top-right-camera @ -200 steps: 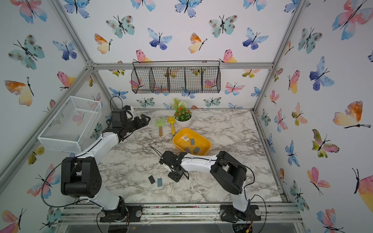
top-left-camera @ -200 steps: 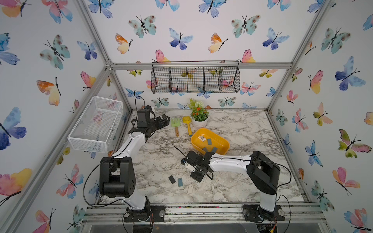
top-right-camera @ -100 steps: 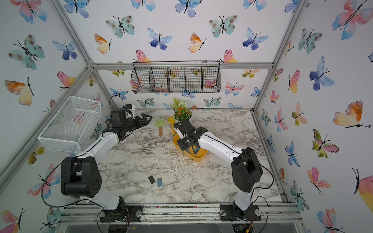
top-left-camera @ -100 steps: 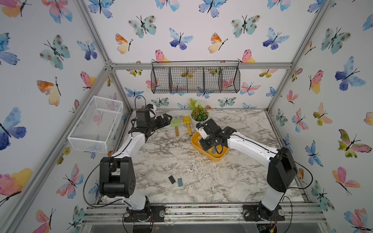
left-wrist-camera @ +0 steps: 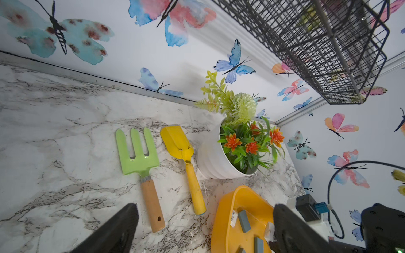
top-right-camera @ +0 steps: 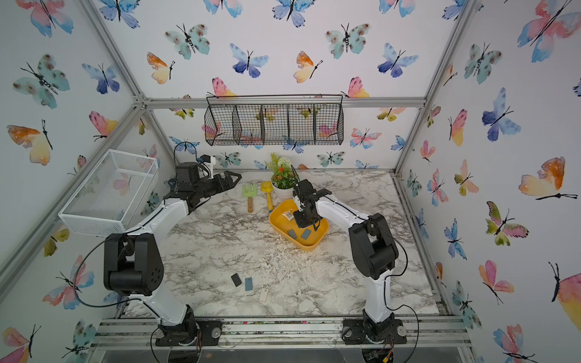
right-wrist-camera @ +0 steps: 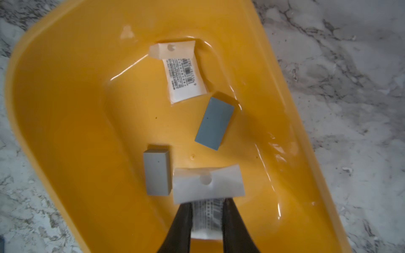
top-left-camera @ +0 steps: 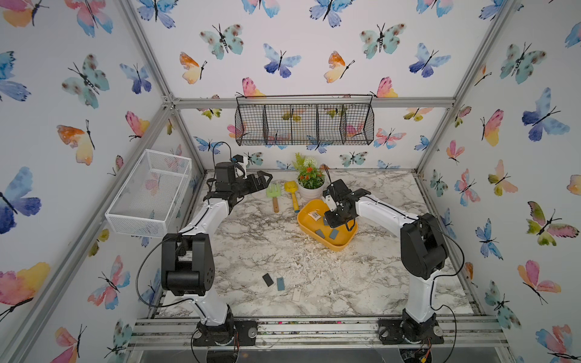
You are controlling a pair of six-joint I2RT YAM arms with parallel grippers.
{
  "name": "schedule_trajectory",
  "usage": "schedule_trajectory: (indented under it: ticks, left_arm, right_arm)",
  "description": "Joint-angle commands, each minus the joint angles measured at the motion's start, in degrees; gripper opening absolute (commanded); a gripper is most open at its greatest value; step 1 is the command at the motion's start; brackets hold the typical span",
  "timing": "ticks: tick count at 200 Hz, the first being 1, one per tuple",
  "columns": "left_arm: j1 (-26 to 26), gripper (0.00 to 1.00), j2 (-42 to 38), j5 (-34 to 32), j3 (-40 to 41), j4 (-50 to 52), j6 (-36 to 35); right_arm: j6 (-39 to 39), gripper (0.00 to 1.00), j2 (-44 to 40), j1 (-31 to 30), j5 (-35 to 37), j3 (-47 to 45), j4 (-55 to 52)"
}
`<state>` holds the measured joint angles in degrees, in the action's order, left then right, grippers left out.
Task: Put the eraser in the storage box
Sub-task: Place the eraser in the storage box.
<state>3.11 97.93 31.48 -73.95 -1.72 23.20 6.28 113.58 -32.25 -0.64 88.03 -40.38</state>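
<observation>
The storage box [top-left-camera: 338,246] [top-right-camera: 303,244] is a shallow yellow tub right of the table's middle. My right gripper [top-left-camera: 333,220] [top-right-camera: 303,221] [right-wrist-camera: 207,206] hangs just above its inside, shut on an eraser [right-wrist-camera: 208,186] in a white barcode packet. On the box floor [right-wrist-camera: 65,109] lie a blue-grey eraser [right-wrist-camera: 214,123], a grey eraser [right-wrist-camera: 157,173] and a white packeted one [right-wrist-camera: 184,76]. Near the front lie a black eraser [top-left-camera: 268,279], a blue eraser [top-left-camera: 280,283] and a white one [top-left-camera: 296,294]. My left gripper [top-left-camera: 262,182] [left-wrist-camera: 205,216] hovers open and empty at the back left.
A green toy rake [top-left-camera: 274,193], a yellow toy shovel [top-left-camera: 292,195] and a white flower pot [top-left-camera: 309,185] stand behind the box. A white mesh basket [top-left-camera: 151,191] hangs on the left wall, a black wire basket [top-left-camera: 303,124] on the back wall. White crumbs litter the marble.
My right arm has swung from the table's front middle back to the yellow box, carrying the packeted eraser. The left arm has moved only a little.
</observation>
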Motion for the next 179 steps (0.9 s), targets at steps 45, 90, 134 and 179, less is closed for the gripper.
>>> schedule_trajectory:
  ticks: [45,90,134,179]
  left_arm:
    - [0.1,0.98,1.7,2.7,-1.0,-0.7,-1.6]
    - [0.2,0.98,1.3,3.0,-0.8,-0.7,-2.0]
    - [0.4,0.98,1.2,3.4,-0.6,-0.9,-1.8]
    - [0.5,0.98,1.0,3.3,-0.4,-0.9,-1.9]
  right_arm:
    - [0.2,0.14,5.5,2.3,1.0,4.2,-2.2]
    - [0.4,0.15,7.6,2.4,3.9,4.9,-2.2]
    - [1.2,0.17,9.5,2.4,7.4,6.2,-2.7]
    - [1.4,0.31,10.4,2.5,7.2,6.1,-2.1]
